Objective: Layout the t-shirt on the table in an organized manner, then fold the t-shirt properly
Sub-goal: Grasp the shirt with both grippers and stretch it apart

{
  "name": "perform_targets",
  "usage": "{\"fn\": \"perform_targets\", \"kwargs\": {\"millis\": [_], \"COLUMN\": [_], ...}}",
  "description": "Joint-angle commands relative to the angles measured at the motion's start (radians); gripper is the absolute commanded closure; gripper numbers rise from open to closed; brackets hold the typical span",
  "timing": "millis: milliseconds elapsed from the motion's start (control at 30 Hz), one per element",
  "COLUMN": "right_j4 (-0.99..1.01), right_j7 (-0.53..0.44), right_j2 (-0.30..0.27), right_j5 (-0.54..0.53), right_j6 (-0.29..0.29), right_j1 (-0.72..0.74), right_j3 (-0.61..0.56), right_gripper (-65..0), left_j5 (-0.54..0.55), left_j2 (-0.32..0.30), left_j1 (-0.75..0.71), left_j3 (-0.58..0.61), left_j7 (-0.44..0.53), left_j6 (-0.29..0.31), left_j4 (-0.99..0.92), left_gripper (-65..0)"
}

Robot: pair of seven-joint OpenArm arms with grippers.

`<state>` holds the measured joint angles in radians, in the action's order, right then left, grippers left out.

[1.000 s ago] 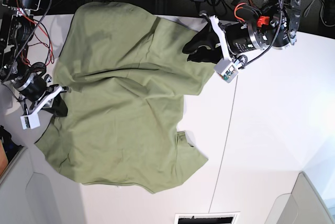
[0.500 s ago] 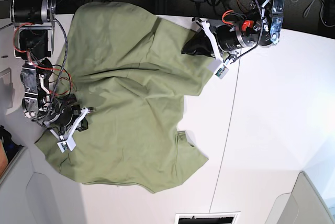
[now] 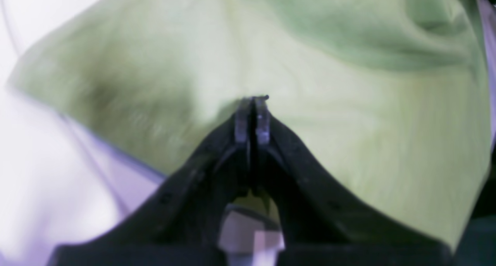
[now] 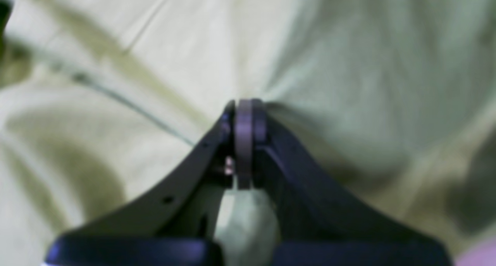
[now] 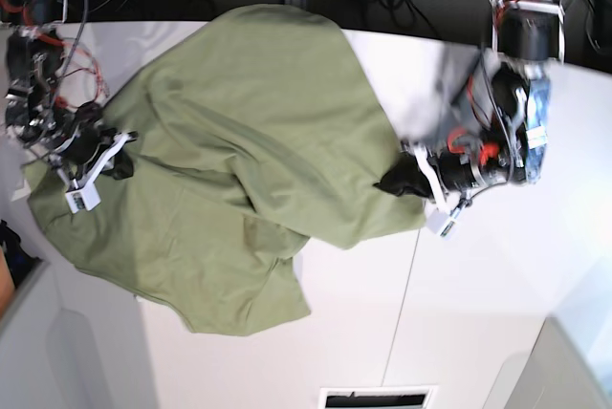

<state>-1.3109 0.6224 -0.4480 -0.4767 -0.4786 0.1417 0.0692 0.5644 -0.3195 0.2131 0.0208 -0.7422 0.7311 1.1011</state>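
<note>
The olive-green t-shirt (image 5: pixel 229 180) lies spread but rumpled over the left half of the white desk (image 5: pixel 497 294) as the base view shows it, its top part reaching the far edge of the desk and hanging a little past it. Long creases run across the cloth from the far left toward the near right, and a lobe of fabric bulges toward the near edge. The shirt's right-hand edge ends at a point close to the thin dark seam line (image 5: pixel 402 313) that crosses the desk.

The left gripper (image 5: pixel 400 183), on the right in the base view, sits at that pointed right edge of the shirt. In the left wrist view its fingers (image 3: pixel 262 120) are pressed together with almost no gap, and the green cloth gathers toward their tips, so they are pinching the shirt's edge. White desk shows to the left of the cloth in that view, which is blurred.

The right gripper (image 5: pixel 113 156), on the left in the base view, holds the shirt a little above the desk near its left edge. In the right wrist view its fingers (image 4: pixel 244 126) are closed tight, with folds of fabric radiating from their tips and cloth visible between the finger bases, so they grip the shirt too. A seam of the shirt runs diagonally across that view.
</note>
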Motion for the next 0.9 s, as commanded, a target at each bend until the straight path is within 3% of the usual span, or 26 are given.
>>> {"fn": "perform_targets", "kwargs": {"millis": [0, 100, 200, 333, 467, 667, 867], "right_j4": [-0.048, -0.143, -0.186, -0.184, -0.137, 0.084, 0.321], "right_j7": [0.007, 0.007, 0.006, 0.002, -0.059, -0.081, -0.119], "right_j2": [-0.011, -0.01, -0.008, 0.003, 0.012, 0.054, 0.08], "right_j5": [-0.027, -0.039, -0.039, -0.018, 0.032, 0.064, 0.166], "right_j6": [-0.005, -0.007, -0.007, -0.004, -0.004, -0.029, -0.034], "right_j1": [-0.013, -0.056, -0.043, 0.006, 0.07, 0.219, 0.323], "right_j3": [0.014, 0.029, 0.03, 0.03, 0.029, 0.001, -0.072], "right_gripper": [0.0, 0.0, 0.0, 0.0, 0.0, 0.0, 0.0], "left_j5": [-0.129, -0.109, 0.044, 0.228, 0.295, 0.291, 0.145], "left_j2": [-0.019, -0.028, -0.064, -0.144, -0.185, -0.134, -0.087], "left_j1": [0.04, 0.13, 0.17, 0.135, 0.041, -0.094, -0.165], "left_j3": [-0.001, -0.001, -0.001, -0.001, -0.001, 0.0, 0.0], "left_j7": [-0.077, -0.117, -0.19, -0.211, -0.234, -0.213, -0.189], "left_j6": [-0.069, -0.069, -0.066, -0.033, -0.033, -0.033, -0.033], "left_j4": [-0.051, -0.121, -0.097, 0.056, 0.232, 0.291, 0.273], "left_gripper": [-1.5, -1.6, -1.8, -1.8, -1.8, -1.8, -1.8]}}
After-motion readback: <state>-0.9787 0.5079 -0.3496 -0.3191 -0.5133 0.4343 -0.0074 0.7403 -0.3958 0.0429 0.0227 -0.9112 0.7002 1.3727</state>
